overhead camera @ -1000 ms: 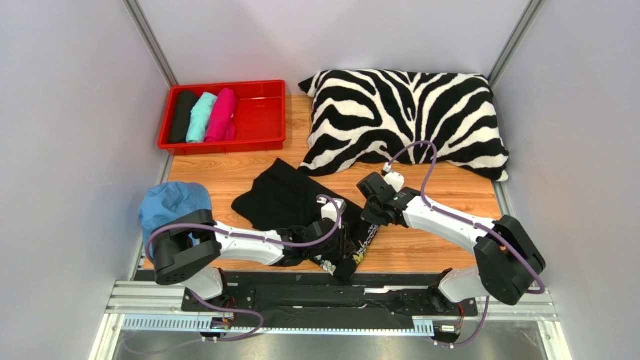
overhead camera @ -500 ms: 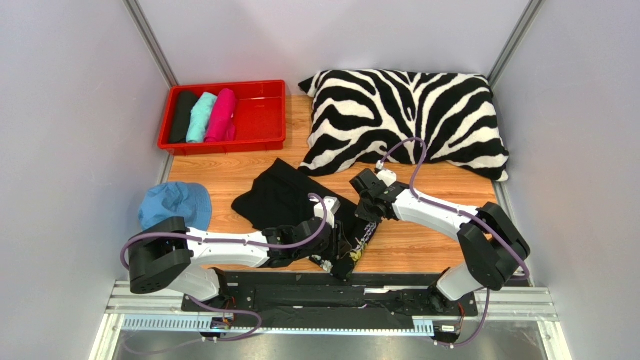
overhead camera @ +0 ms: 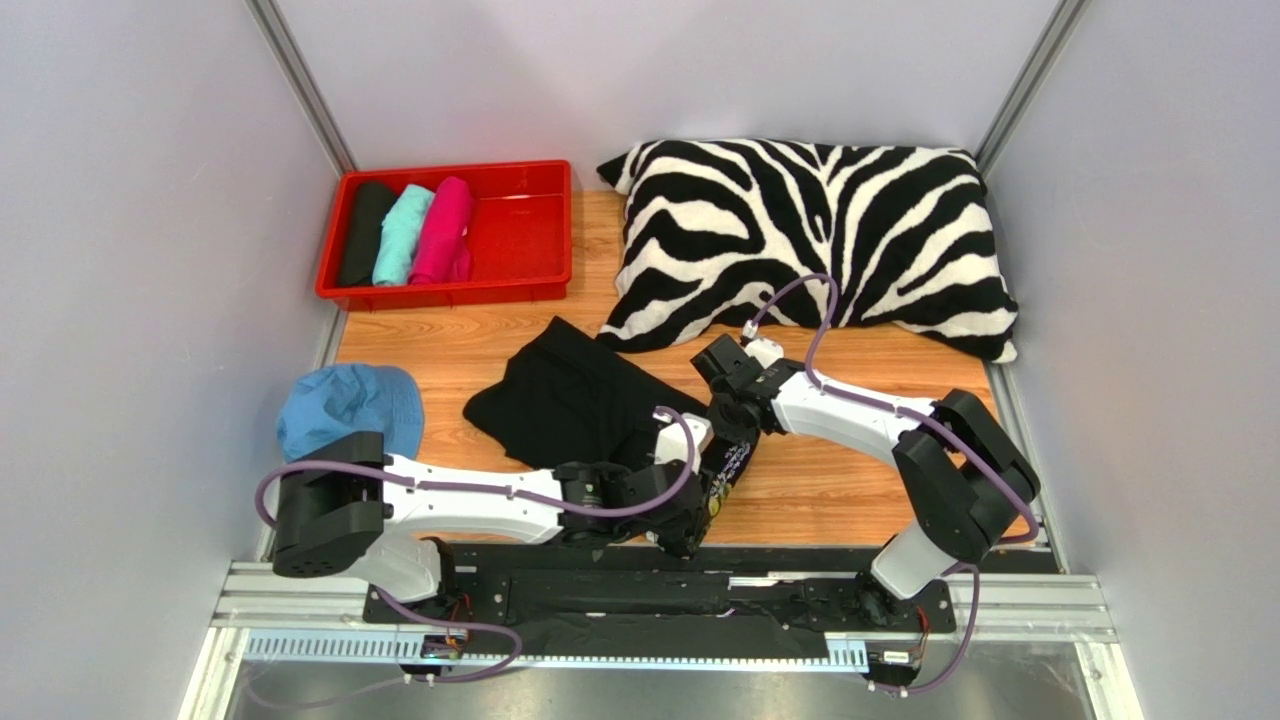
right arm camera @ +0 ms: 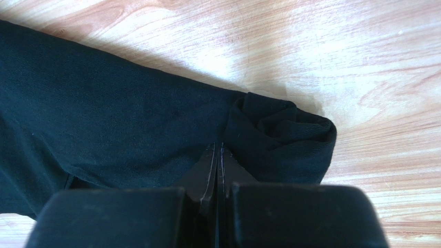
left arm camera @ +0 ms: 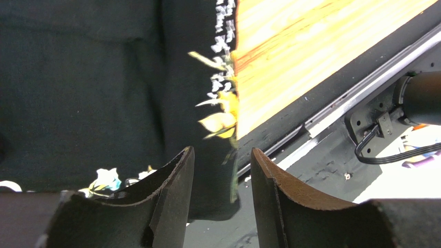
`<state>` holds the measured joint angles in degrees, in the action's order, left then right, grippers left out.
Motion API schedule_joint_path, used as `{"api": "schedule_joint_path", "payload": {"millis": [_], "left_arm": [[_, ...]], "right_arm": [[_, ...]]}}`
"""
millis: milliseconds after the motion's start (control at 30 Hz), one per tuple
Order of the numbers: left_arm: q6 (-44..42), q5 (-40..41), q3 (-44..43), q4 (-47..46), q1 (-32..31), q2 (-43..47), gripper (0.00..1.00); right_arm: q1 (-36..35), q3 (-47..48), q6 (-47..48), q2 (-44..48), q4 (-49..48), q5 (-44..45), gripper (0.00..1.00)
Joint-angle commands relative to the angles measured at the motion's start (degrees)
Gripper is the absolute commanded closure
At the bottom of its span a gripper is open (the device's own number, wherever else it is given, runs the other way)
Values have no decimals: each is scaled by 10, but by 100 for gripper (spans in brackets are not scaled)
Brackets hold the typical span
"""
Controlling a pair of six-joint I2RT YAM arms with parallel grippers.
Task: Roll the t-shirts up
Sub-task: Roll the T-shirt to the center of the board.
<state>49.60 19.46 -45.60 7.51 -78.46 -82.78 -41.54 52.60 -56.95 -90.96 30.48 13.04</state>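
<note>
A zebra-striped pillow lies across the far right corner of the wooden bench; a red tray sits in the far left corner, just beside the pillow; a blue cap rests at the left edge, towards the front; a black base plate runs along the near edge.

The white-and-black left arm lies low, stretched toward 3 o'clock, and its black two-finger left hand has the jaws parted. The white-and-black right arm reaches toward 10 o'clock with the wrist bent down, its black right hand pressed fully closed.
</note>
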Motion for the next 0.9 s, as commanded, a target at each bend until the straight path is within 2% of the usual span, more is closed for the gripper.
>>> {"api": "schedule_joint_path", "payload": {"millis": [0, 267, 567, 733, 867], "left_arm": [[-36, 69, -71, 108, -28, -33, 47], [-57, 133, -144, 201, -71, -90, 42], [-80, 163, -200, 245, -99, -155, 40], [-66, 164, -194, 233, -99, -164, 44], [-53, 172, -183, 226, -99, -152, 51]], "right_arm": [[-2, 20, 4, -10, -10, -3, 100], [-1, 29, 6, -24, -9, -11, 100], [-1, 29, 6, -31, -9, -13, 100], [-1, 26, 13, -24, -11, -13, 100], [-1, 32, 19, -3, 2, -4, 100]]}}
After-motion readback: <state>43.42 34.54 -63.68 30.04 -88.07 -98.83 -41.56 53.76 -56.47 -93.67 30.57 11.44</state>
